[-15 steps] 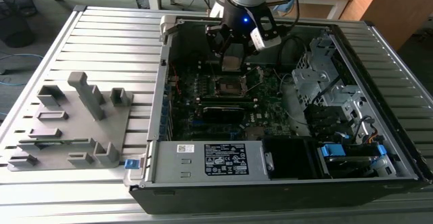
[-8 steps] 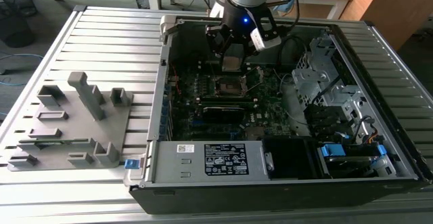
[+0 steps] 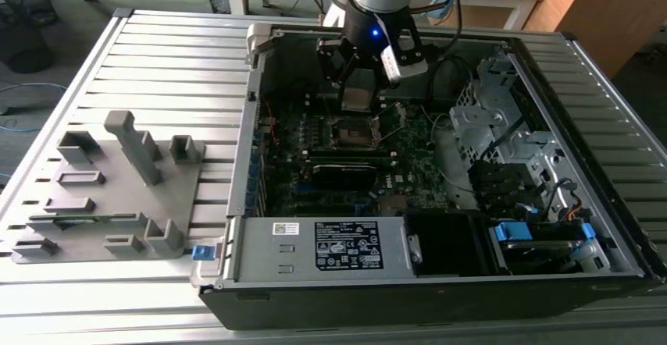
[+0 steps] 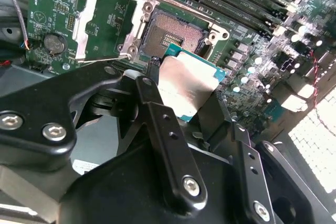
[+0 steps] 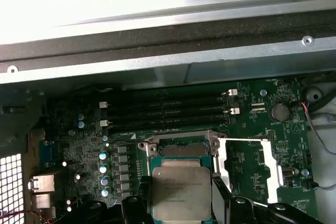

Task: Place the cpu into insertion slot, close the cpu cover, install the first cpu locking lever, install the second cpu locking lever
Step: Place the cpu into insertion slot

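Note:
My gripper (image 3: 358,99) is shut on the cpu (image 3: 358,97), a flat square chip with a dull silver top. It hangs a little above the motherboard inside the open computer case. In both wrist views the black fingers (image 4: 152,85) clamp the cpu (image 4: 186,90) by two opposite edges. The insertion slot (image 4: 176,32) lies open just beyond the chip, its dark contact field bare. The cpu cover (image 4: 105,24), a silvery frame with a square window, is flipped open beside the slot. In the first wrist view the cpu (image 5: 181,192) overlaps the near edge of the insertion slot (image 5: 178,148), with the cpu cover (image 5: 247,169) folded out to one side.
A labelled power supply box (image 3: 333,247) fills the case's near side, and a long black card module (image 3: 344,175) lies between it and the socket. Drive bays and cables (image 3: 501,134) crowd the exterior view's right. Memory slots (image 5: 168,111) run beside the socket. A grey fixture (image 3: 105,197) stands on the slatted table.

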You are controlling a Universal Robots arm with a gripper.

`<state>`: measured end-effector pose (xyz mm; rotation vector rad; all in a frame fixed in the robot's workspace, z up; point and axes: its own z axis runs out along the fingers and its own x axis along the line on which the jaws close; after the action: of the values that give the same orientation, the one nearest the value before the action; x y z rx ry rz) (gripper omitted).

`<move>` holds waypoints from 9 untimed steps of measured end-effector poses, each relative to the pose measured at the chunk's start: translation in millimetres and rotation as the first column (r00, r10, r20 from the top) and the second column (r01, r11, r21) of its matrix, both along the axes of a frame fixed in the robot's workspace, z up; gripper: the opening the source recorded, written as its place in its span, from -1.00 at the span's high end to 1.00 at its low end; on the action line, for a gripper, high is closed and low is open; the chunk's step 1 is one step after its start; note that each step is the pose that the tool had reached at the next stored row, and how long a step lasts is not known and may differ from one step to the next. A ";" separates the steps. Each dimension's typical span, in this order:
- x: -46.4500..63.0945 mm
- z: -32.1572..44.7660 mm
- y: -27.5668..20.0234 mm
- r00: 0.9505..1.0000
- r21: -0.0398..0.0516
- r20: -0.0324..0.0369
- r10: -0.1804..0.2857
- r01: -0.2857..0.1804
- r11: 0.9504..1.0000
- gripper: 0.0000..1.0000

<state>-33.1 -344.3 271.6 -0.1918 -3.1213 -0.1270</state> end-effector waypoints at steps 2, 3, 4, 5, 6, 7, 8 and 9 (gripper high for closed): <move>0.0 -0.1 0.0 1.000 0.000 0.000 0.000 0.000 1.000 -0.08; 0.0 -0.1 0.0 1.000 0.000 0.000 -0.001 0.001 1.000 -0.08; 0.0 -0.1 0.0 1.000 0.000 0.000 -0.002 0.002 1.000 -0.08; 0.0 -0.2 0.0 1.000 0.000 0.000 -0.007 0.007 1.000 -0.08; 0.0 -0.2 0.0 1.000 0.000 0.000 -0.019 0.019 1.000 -0.08; 0.0 -0.4 0.0 0.999 0.000 0.000 -0.034 0.034 0.999 -0.08; 0.0 -0.7 0.0 0.999 0.000 0.000 -0.051 0.051 0.999 -0.08; 0.0 -1.1 0.1 0.997 0.000 0.000 -0.071 0.071 0.997 -0.08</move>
<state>-33.1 -344.3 270.5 -0.3023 -3.1157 -0.1282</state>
